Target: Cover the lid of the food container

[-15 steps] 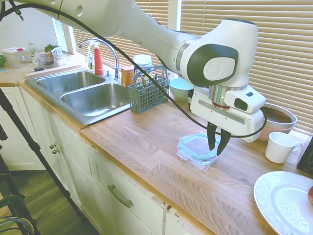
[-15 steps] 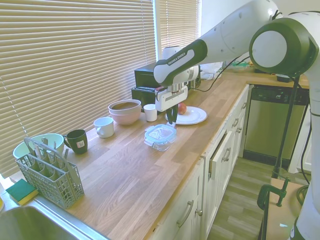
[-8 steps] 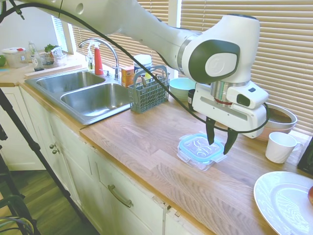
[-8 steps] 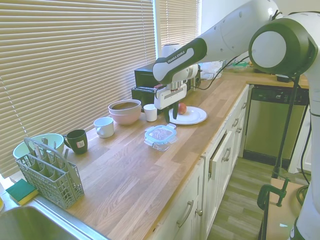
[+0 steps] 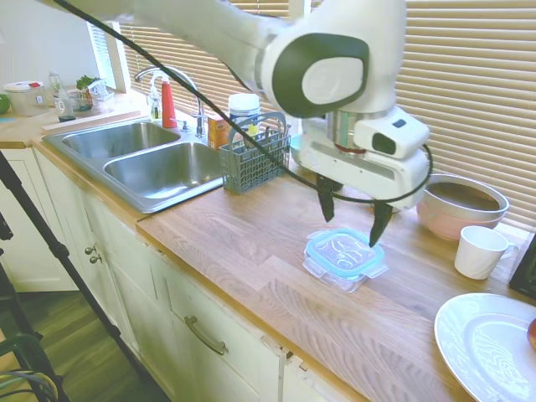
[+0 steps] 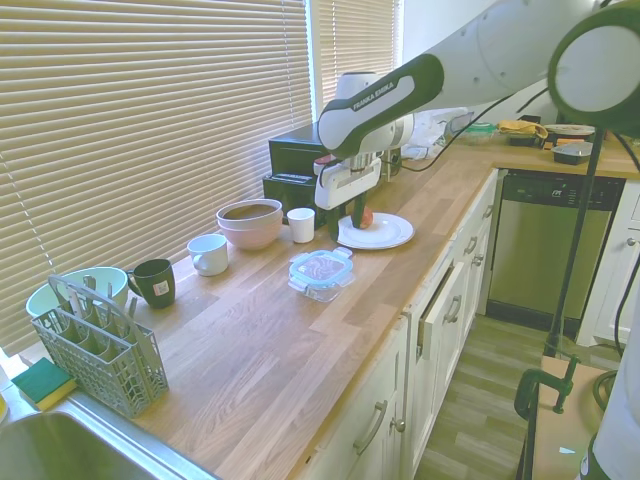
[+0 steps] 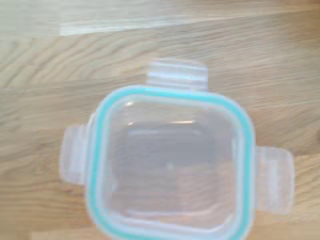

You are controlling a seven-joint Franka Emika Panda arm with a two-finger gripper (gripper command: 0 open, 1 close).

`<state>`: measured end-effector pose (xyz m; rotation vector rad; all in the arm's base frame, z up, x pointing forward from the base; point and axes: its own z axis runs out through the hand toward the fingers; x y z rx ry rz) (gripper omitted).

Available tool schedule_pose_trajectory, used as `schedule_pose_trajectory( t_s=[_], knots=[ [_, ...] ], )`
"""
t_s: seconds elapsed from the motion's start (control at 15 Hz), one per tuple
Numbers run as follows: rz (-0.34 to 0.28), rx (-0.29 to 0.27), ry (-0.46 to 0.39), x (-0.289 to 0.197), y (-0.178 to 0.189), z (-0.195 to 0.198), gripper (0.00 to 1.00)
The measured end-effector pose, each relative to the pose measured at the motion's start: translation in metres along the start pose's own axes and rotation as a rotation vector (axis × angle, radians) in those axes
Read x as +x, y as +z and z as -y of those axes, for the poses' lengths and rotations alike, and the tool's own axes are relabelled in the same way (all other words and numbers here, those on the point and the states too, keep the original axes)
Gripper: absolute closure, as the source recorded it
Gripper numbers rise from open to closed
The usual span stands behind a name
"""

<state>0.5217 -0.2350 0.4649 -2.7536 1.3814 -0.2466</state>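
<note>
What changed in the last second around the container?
The gripper let go of the lid: a second ago its fingers were closed low on the lid, now they are spread open and lifted clear above it. The lid stays on the food container, tabs sticking out. Container, white cup and plate have not moved.

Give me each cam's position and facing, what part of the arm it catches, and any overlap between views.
First exterior view: off the counter's front edge, plate end, facing the blinds; shows the arm and open gripper above the lid on the food container.
Second exterior view: opposite end near the cutlery basket, looking along the counter toward the dishwasher; arm and gripper visible.
Wrist view: looks straight down on the lid; no arm visible.
Shared: all three show the lid; both exterior views show the white mug.
</note>
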Motion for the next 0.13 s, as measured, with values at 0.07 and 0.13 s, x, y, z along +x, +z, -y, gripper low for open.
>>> schedule_pose_trajectory(
  t_s=[0.07,0.13],
  knots=[
    [0.003,0.006,-0.018,-0.014,-0.005,0.003,0.0],
    [0.007,0.01,-0.034,-0.025,-0.008,0.006,0.0]
  ],
)
